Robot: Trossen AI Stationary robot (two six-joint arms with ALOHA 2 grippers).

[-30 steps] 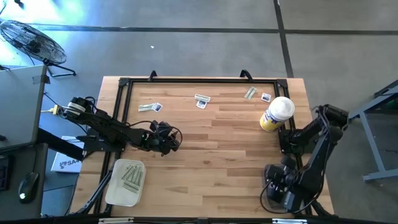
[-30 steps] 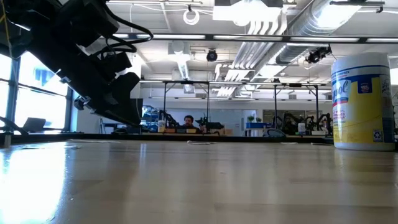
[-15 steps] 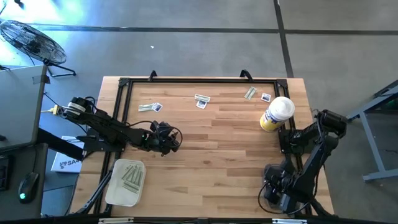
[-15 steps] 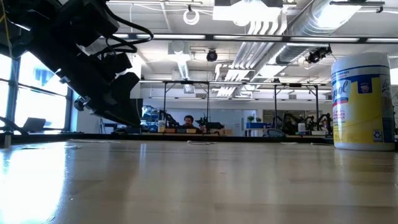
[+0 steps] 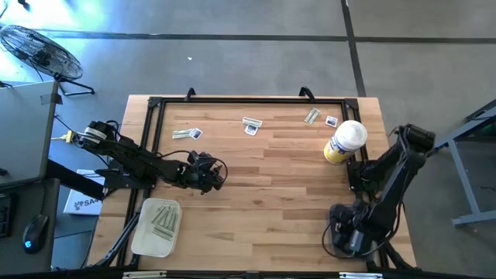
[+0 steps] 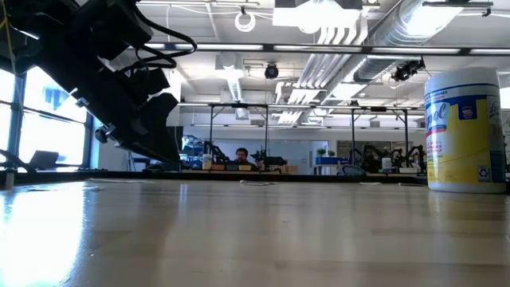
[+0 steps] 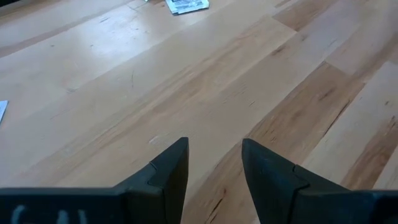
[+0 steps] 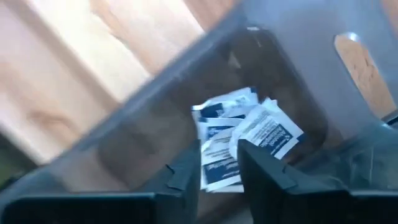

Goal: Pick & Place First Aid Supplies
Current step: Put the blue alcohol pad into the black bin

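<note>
High view: six packets (image 5: 250, 125) strewn along far worktop (image 5: 263, 194); left claw (image 5: 211, 173) parted, empty; right claw (image 8: 214, 168) parted above squares (image 8: 239, 134).

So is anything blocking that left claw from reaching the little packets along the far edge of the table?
Nothing visible. The left gripper hangs open over bare wood, and only open table lies between it and the nearest packets near the far edge.

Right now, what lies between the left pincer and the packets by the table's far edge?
Bare wood only. In the high view, nothing sits between the left pincer and the nearest packets; the left wrist view shows the same clear boards.
</note>
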